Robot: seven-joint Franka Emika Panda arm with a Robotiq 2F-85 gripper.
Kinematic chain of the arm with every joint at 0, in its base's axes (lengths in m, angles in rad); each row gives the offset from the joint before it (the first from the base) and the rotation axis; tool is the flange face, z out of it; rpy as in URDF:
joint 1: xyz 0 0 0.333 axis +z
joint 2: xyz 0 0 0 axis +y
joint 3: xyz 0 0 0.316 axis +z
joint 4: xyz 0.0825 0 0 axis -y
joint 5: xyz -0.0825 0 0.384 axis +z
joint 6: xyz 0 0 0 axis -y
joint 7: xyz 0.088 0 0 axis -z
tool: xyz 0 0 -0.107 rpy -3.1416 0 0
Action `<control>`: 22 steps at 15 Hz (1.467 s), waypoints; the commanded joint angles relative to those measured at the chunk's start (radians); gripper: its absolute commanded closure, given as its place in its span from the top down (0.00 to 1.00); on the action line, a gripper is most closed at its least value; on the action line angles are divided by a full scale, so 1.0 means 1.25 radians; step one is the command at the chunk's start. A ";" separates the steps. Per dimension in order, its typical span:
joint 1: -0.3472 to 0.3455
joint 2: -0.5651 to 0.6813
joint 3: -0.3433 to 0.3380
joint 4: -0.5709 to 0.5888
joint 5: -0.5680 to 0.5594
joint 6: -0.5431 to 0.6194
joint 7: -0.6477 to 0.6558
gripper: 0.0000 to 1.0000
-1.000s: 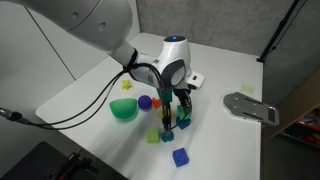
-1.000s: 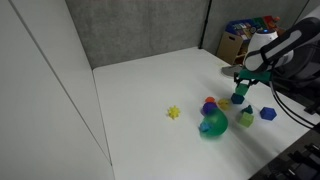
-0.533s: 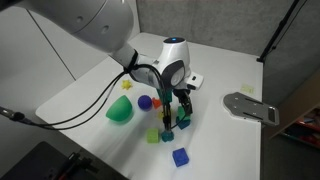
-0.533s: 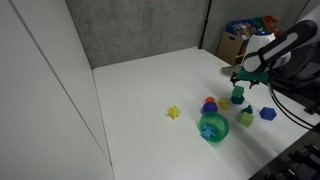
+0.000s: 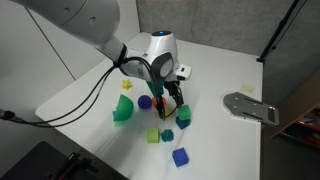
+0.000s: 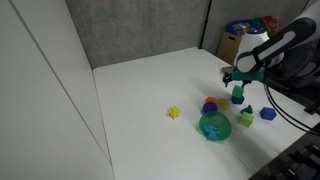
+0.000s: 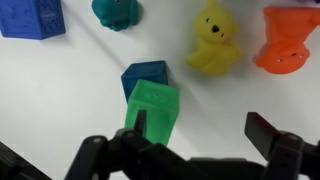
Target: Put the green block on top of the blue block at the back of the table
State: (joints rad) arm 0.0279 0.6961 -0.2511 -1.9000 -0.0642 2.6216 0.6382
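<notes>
The green block (image 7: 153, 108) rests on top of the dark blue block (image 7: 146, 74). In the wrist view the stack lies below my gripper (image 7: 205, 135), close to one finger (image 7: 140, 126). The jaws stand wide apart and hold nothing. In both exterior views the gripper (image 5: 172, 98) (image 6: 231, 78) hovers just beside and above the stack, with the green block (image 5: 185, 111) (image 6: 237, 90) on the blue block (image 5: 184, 122) (image 6: 237, 99).
A brighter, larger blue cube (image 5: 180, 157) (image 6: 267, 113), a yellow-green block (image 5: 153, 135) (image 6: 246, 119), a green bowl-like toy (image 5: 123, 109) (image 6: 213, 127), a purple ball (image 5: 145, 101) and a yellow star (image 5: 126, 85) (image 6: 174, 112) lie around. A grey plate (image 5: 250, 107) sits at the table's side.
The jaws have opened and let go of the green block, which stays on the blue block. The gripper has lifted and drifted a little away from the stack.
</notes>
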 commanded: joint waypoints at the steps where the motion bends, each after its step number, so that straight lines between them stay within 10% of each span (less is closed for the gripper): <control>1: 0.040 -0.056 0.008 -0.046 -0.004 -0.026 -0.043 1.00; 22: 0.115 -0.282 0.088 -0.208 -0.049 -0.156 -0.128 1.00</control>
State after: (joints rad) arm 0.1751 0.4166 -0.1592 -2.1168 -0.1115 2.4804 0.4866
